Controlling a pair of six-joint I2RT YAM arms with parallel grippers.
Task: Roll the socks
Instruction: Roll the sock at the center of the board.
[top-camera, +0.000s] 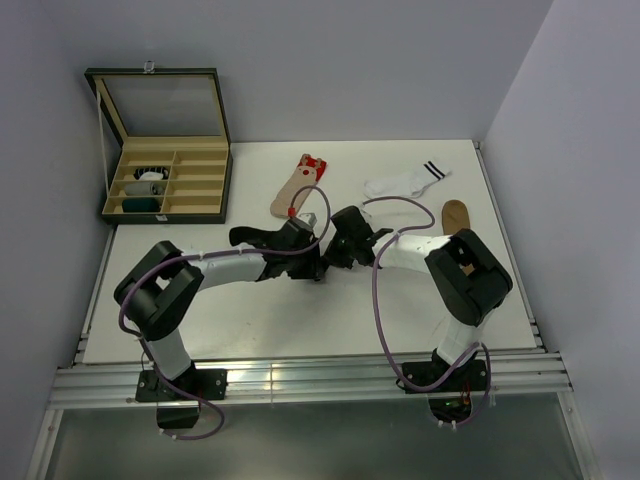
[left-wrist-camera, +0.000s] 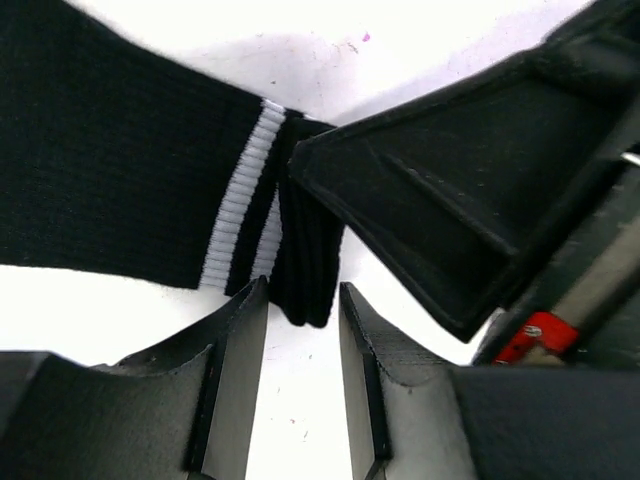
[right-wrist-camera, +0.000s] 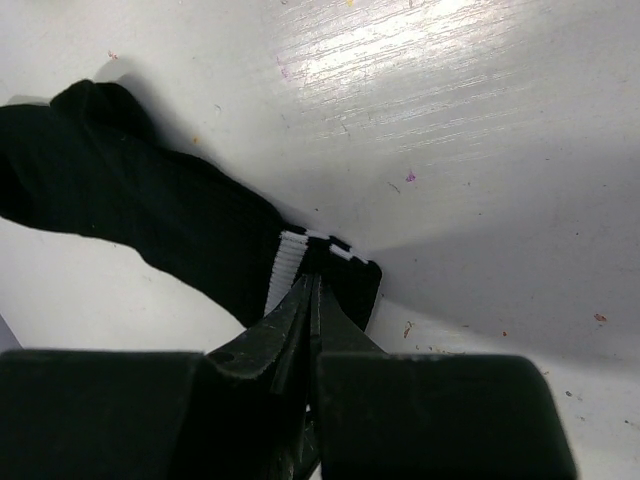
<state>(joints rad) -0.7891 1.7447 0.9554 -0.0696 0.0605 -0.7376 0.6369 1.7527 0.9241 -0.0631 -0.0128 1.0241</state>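
Observation:
A black sock (left-wrist-camera: 110, 170) with white cuff stripes lies flat on the white table. In the top view both grippers hide part of it. My right gripper (right-wrist-camera: 315, 280) is shut on the black sock (right-wrist-camera: 150, 210) at its cuff, just past the stripes. My left gripper (left-wrist-camera: 303, 300) is open, and the cuff's end sits right at its fingertips (left-wrist-camera: 240, 330). The right gripper (left-wrist-camera: 440, 190) fills the upper right of the left wrist view. In the top view the left gripper (top-camera: 305, 262) and right gripper (top-camera: 337, 252) meet at the table's middle.
A beige sock with a red patterned cuff (top-camera: 297, 190), a white sock with black stripes (top-camera: 405, 183) and a brown sock (top-camera: 456, 215) lie behind the grippers. An open compartment box (top-camera: 200, 205) with rolled socks stands at the back left.

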